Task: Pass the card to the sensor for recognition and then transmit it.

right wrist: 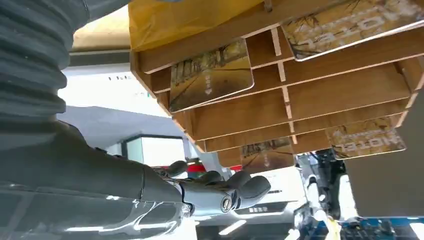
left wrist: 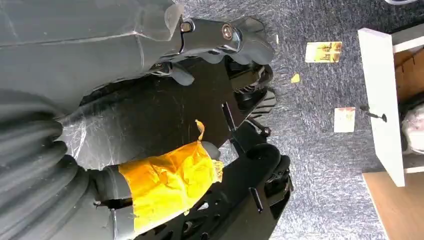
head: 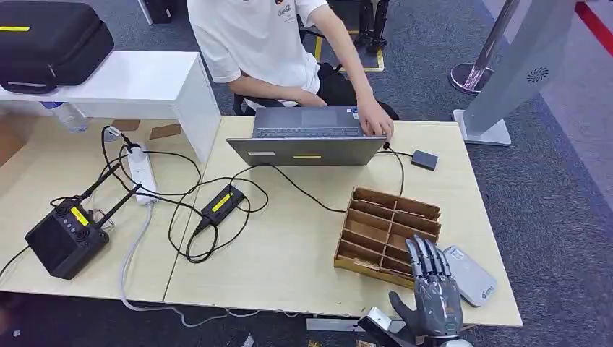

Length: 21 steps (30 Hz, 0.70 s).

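Right hand poised at the near edge of the card rack, nothing picked yet.

At the near right of the desk (head: 289, 238) stands the wooden rack (head: 387, 228), its slots running left to right. The right wrist view shows a card (right wrist: 210, 75) lying in one slot, with others in further slots. The right hand (head: 432, 285) hovers just near and right of the rack, fingers (head: 426, 254) extended and close together, holding nothing; the card lies ahead and slightly left of them. The grey sensor (head: 470, 275), probably the reader, sits just right of the hand. The left hand (left wrist: 200, 45) hangs over the floor, seemingly empty.
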### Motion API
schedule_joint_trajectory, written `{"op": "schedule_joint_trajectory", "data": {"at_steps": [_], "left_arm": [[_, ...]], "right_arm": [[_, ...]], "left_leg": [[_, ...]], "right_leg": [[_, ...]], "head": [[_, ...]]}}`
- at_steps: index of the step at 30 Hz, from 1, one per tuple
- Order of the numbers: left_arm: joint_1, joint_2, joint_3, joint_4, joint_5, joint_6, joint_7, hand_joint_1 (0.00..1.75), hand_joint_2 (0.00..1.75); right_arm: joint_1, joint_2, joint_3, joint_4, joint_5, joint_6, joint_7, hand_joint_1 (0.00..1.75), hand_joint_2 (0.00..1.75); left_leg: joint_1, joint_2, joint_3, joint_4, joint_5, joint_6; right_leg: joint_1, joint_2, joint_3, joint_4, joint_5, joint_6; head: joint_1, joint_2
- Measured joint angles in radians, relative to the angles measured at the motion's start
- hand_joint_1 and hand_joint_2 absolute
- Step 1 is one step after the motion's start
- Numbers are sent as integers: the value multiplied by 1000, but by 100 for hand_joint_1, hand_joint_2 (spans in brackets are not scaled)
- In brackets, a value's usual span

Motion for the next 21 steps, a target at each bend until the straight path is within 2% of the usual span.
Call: {"op": "schedule_joint_trajectory", "data": {"at_steps": [2, 3, 4, 5, 21], "left_arm": [[0, 0, 0, 0, 0, 0, 0, 0, 175], [0, 0, 0, 0, 0, 0, 0, 0, 175], [0, 0, 0, 0, 0, 0, 0, 0, 175], [0, 0, 0, 0, 0, 0, 0, 0, 175], [0, 0, -1, 0, 7, 0, 0, 0, 175]], "right_arm": [[1, 0, 0, 0, 0, 0, 0, 0, 175], [2, 0, 0, 0, 0, 0, 2, 66, 175], [3, 0, 0, 0, -2, 0, 3, 161, 175], [3, 0, 0, 0, -3, 0, 3, 175, 175], [9, 0, 0, 0, -61, -4, -10, 175, 175]], "left_leg": [[0, 0, 0, 0, 0, 0], [0, 0, 0, 0, 0, 0], [0, 0, 0, 0, 0, 0], [0, 0, 0, 0, 0, 0], [0, 0, 0, 0, 0, 0]], "right_leg": [[0, 0, 0, 0, 0, 0], [0, 0, 0, 0, 0, 0], [0, 0, 0, 0, 0, 0], [0, 0, 0, 0, 0, 0], [0, 0, 0, 0, 0, 0]], "head": [[0, 0], [0, 0], [0, 0], [0, 0], [0, 0]]}}
